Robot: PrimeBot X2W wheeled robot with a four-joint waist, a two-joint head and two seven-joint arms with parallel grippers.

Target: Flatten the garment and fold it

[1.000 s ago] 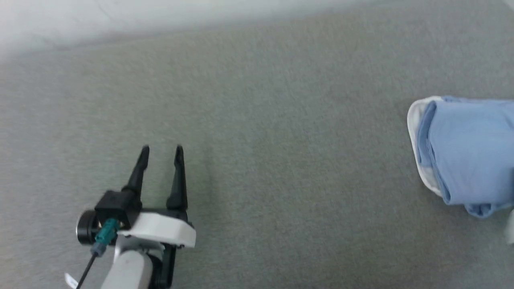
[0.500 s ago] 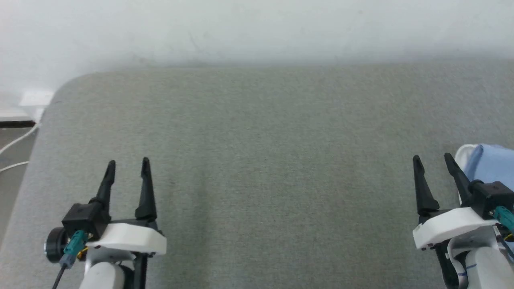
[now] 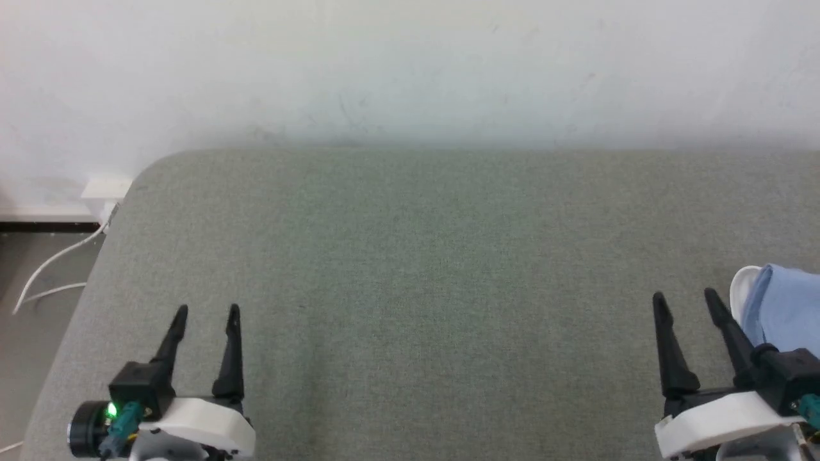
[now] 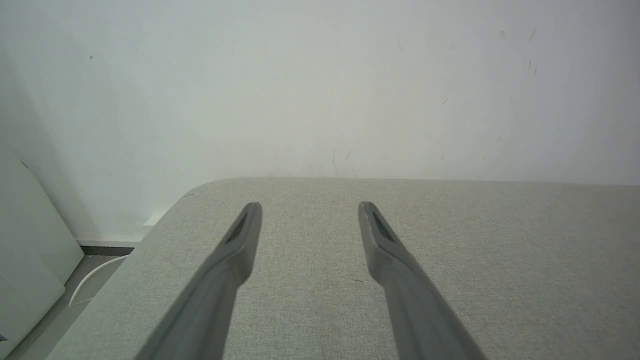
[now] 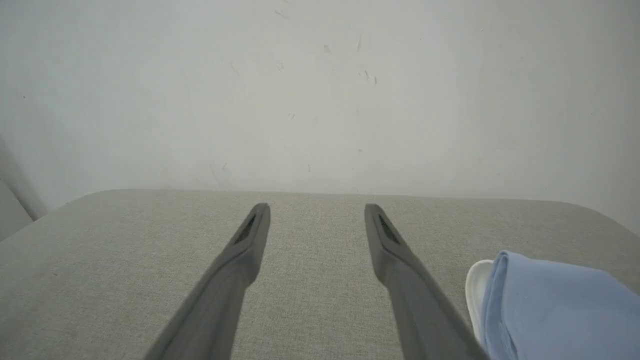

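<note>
The garment (image 3: 785, 307) lies folded into a light blue bundle with a white edge at the far right of the grey padded surface (image 3: 416, 256); its lettering and button are hidden. In the right wrist view the garment (image 5: 555, 305) sits just right of my fingers. My right gripper (image 3: 684, 302) is open and empty at the lower right, its outer finger close beside the bundle's white edge. My left gripper (image 3: 206, 314) is open and empty at the lower left. In the wrist views the left gripper (image 4: 309, 206) and right gripper (image 5: 317, 207) point toward the wall.
A white wall (image 3: 410, 64) rises behind the surface. The surface's rounded left corner (image 3: 138, 186) drops to the floor, where white cables (image 3: 51, 269) and a white socket box (image 3: 106, 189) lie. A pale panel (image 4: 30, 240) stands left of it.
The camera swung left and tilted up, bringing the wall, the left corner and the right gripper into view. The garment slid toward the picture's right edge. Both grippers stayed open.
</note>
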